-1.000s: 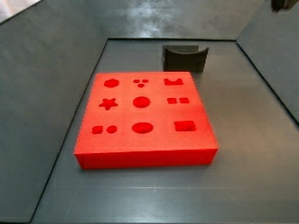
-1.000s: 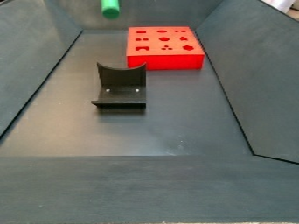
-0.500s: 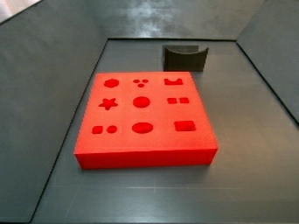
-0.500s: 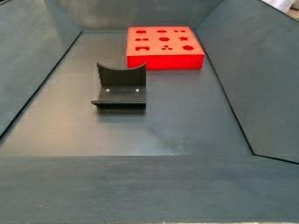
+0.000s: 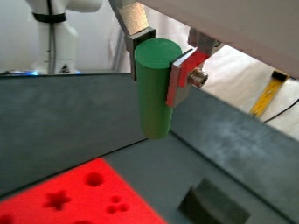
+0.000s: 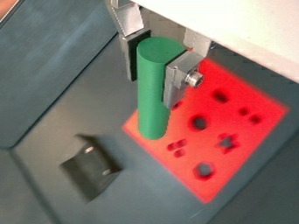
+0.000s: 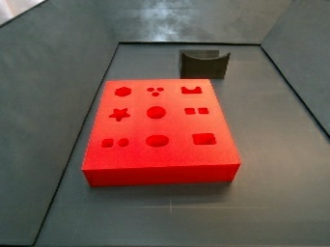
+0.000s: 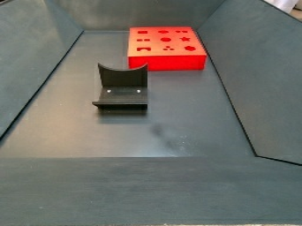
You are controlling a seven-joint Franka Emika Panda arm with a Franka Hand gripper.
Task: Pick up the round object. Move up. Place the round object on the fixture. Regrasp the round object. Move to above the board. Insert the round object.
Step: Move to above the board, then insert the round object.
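In both wrist views my gripper (image 5: 158, 58) (image 6: 156, 59) is shut on the round object (image 5: 156, 87) (image 6: 155, 87), a smooth green peg that hangs downward from between the fingers. Far below it lie the red board (image 6: 228, 122) (image 5: 59, 197) with its shaped holes and the dark fixture (image 6: 91, 166) (image 5: 219, 206). Both side views show the board (image 7: 158, 127) (image 8: 167, 48) and the fixture (image 7: 206, 64) (image 8: 120, 86) on the floor. Neither the gripper nor the peg appears in the side views.
Sloping dark grey walls (image 8: 41, 79) (image 7: 52, 48) enclose the floor. Beyond the wall in a wrist view stand a white robot base (image 5: 56, 35) and a yellow post (image 5: 271, 92).
One second ago the green peg showed at the top edge of a side view. It has since risen out of that view. The board and fixture have not moved.
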